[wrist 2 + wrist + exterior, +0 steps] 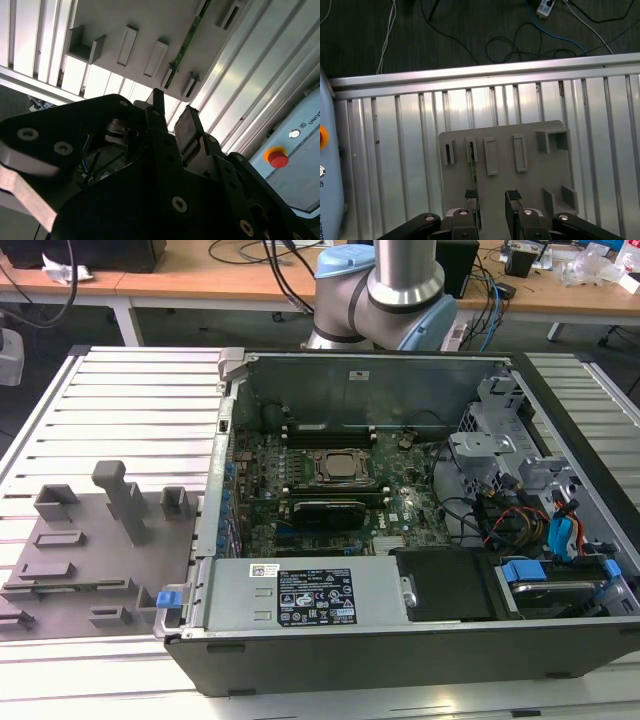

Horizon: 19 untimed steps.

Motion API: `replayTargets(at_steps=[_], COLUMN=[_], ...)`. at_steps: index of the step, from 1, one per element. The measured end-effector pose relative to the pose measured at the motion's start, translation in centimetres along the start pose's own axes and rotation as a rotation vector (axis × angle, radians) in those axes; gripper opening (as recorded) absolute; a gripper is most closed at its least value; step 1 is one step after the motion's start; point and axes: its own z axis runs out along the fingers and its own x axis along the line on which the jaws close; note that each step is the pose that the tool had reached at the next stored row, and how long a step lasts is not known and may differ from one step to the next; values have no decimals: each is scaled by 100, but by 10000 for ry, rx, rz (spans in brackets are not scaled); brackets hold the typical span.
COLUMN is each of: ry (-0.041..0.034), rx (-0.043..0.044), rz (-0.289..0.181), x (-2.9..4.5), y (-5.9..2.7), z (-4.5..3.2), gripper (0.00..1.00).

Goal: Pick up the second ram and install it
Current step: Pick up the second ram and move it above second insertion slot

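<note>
The second ram [473, 172] is a thin green stick seen edge-on, standing in a slot of the grey plastic tray [530, 180]. In the second wrist view the second ram [188, 36] runs along the tray [150, 20] between small holder blocks. My gripper [492, 199] hangs well above the tray, open, with nothing between its black fingers [513, 197]. One finger lines up over the stick. The gripper [172, 117] is also close up in the second wrist view.
The open computer case [400, 640] sits at the exterior view's right, with the green motherboard [400, 510], the CPU socket [338, 468] and long slots beside it. The grey tray [90, 560] lies at the exterior view's left on a ribbed aluminium table [140, 410]. A tall block [122, 498] stands on the tray.
</note>
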Motion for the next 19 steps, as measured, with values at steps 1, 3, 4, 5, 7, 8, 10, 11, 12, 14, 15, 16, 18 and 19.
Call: replayTargets(at_steps=[1, 3, 4, 5, 7, 8, 10, 11, 12, 14, 15, 16, 18, 19], ry=[0, 0, 0, -1, 0, 0, 0, 0, 0, 0, 0, 0, 0, 0], rx=[0, 1, 1, 1, 0, 1, 0, 0, 0, 0, 1, 0, 0, 0], rz=[0, 0, 0, 0, 0, 0, 0, 0, 0, 0, 0, -1, 0, 0], x=[0, 0, 0, 1, 1, 1, 1, 1, 2, 2, 2, 2, 2, 3], y=[0, -1, -1, -2, -3, -3, -4, -4, -4, -4, -5, -5, -6, -7], z=[8, 25, 32, 43, 59, 65, 80, 85, 90, 105, 111, 124, 147, 156], gripper=[36, 36, 36, 36, 36, 36, 36, 36, 36, 36, 36, 36, 36, 36])
